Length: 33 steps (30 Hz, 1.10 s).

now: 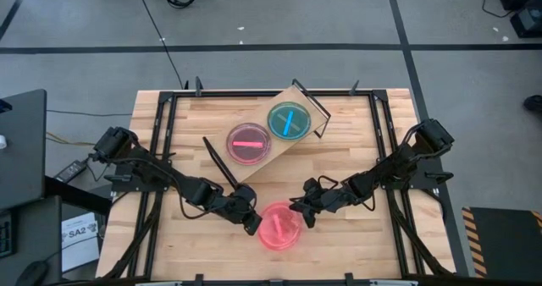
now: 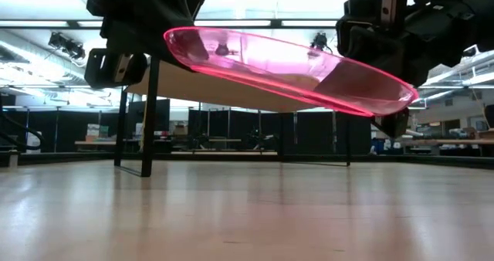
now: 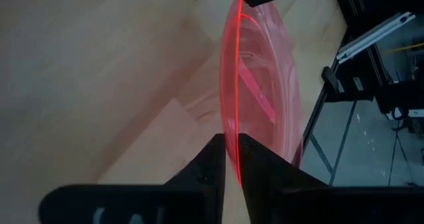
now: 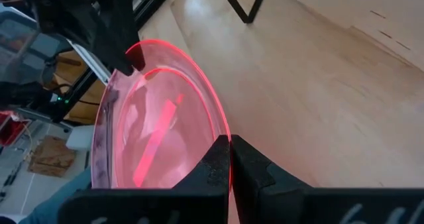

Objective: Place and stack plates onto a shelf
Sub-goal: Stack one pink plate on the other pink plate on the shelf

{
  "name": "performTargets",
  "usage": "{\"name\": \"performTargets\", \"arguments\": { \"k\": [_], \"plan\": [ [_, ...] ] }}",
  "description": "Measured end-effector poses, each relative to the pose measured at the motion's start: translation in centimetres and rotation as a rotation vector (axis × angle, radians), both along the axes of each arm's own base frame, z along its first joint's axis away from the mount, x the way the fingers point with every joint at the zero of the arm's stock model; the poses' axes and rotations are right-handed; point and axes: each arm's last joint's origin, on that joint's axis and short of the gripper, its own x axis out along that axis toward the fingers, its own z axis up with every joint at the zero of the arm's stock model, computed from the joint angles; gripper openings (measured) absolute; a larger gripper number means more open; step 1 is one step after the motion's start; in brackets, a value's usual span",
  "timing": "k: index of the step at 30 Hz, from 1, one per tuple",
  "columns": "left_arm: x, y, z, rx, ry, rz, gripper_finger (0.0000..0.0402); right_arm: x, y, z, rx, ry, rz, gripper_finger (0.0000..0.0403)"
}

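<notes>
- A round translucent pink plastic plate (image 1: 279, 227) hangs in the air above the near middle of the slatted wooden tabletop (image 1: 169, 125), clear of the surface in the low view and tilted, with its left edge higher than its right.
- The left gripper (image 1: 252, 224) is at the plate's left rim; the left wrist view shows its two dark fingers (image 3: 211, 166) closing around the thin pink edge.
- The right gripper (image 1: 306, 214) is at the opposite rim, its fingers (image 4: 213, 163) clamped on the edge, so it holds the plate while the left gripper is still closing on it.
- The rectangular light wooden shelf on thin black wire legs (image 1: 269, 155) stands at an angle on the far middle of the table, well apart from the held plate.
- On the shelf lie two more plates side by side: a pink plate (image 1: 248, 143) to the left and a blue-green plate (image 1: 288, 120) to the right and farther back.
</notes>
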Motion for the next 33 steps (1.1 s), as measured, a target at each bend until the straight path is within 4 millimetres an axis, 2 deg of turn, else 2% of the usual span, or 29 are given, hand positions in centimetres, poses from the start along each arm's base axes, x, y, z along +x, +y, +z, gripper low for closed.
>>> {"name": "performTargets", "arguments": {
  "k": [8, 21, 25, 33],
  "plan": [
    [-0.17, 0.12, -0.24, 0.012, 0.027, 0.003, 0.0014, 0.02, 0.01, 0.04, -0.001, -0.005, 0.002, 0.0010],
    [-0.17, 0.13, -0.24, 0.017, 0.026, 0.004, 0.0010, 0.03, 0.02, 0.06, 0.002, -0.007, 0.001, 0.0028],
    [-0.17, 0.13, -0.24, 0.017, 0.026, 0.004, 0.0010, 0.03, 0.02, 0.06, 0.003, -0.006, 0.001, 0.0046],
    [-0.17, 0.13, -0.23, 0.017, 0.026, 0.003, 0.0009, 0.02, 0.01, 0.04, -0.004, -0.005, 0.004, 0.0110]
  ]
}}
